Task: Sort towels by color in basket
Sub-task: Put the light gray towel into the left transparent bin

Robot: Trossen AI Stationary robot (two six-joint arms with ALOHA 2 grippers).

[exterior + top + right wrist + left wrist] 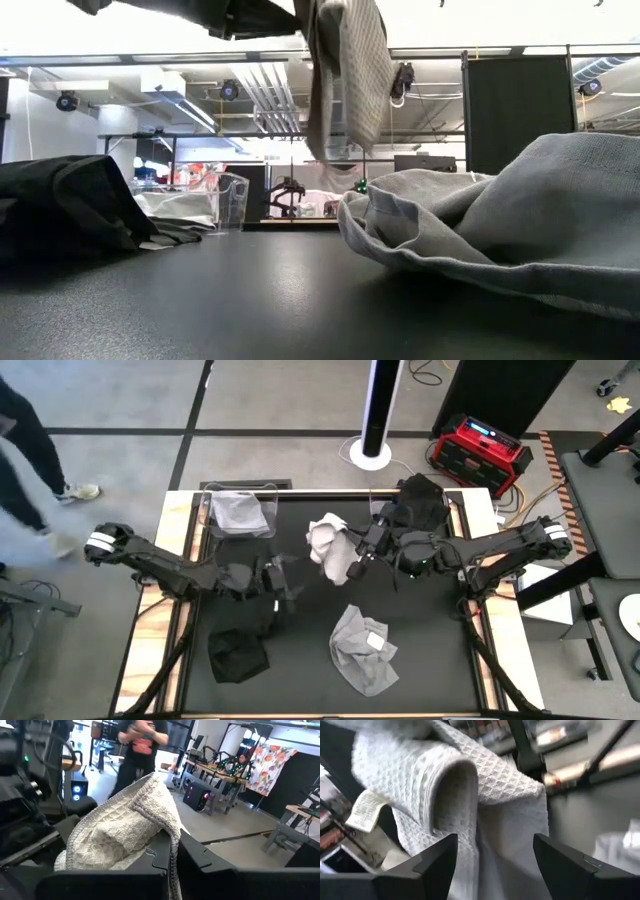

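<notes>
My right gripper (358, 558) is over the middle of the table, shut on a white waffle towel (330, 545) that hangs in the air (345, 80). My left gripper (287, 582) is open just left of it. In the left wrist view its fingers stand on either side of the hanging towel (470, 805) and a white tag (365, 810) shows. A light grey towel (365, 650) lies crumpled on the near part of the table. A black towel (238, 655) lies at the near left. My right gripper pinches the white towel between its two fingers by its hemmed edge; just a thin layer is between the fingers (150, 862). The fingers come level from the table's right. The towel is lifted clear and hangs slack below the gripper (350, 120).
A clear basket (240, 512) at the far left holds a grey towel. A dark heap of black towels (420, 500) sits at the far right. A person (20, 460) walks past the table's left side. A red box (480, 450) stands on the floor beyond.
</notes>
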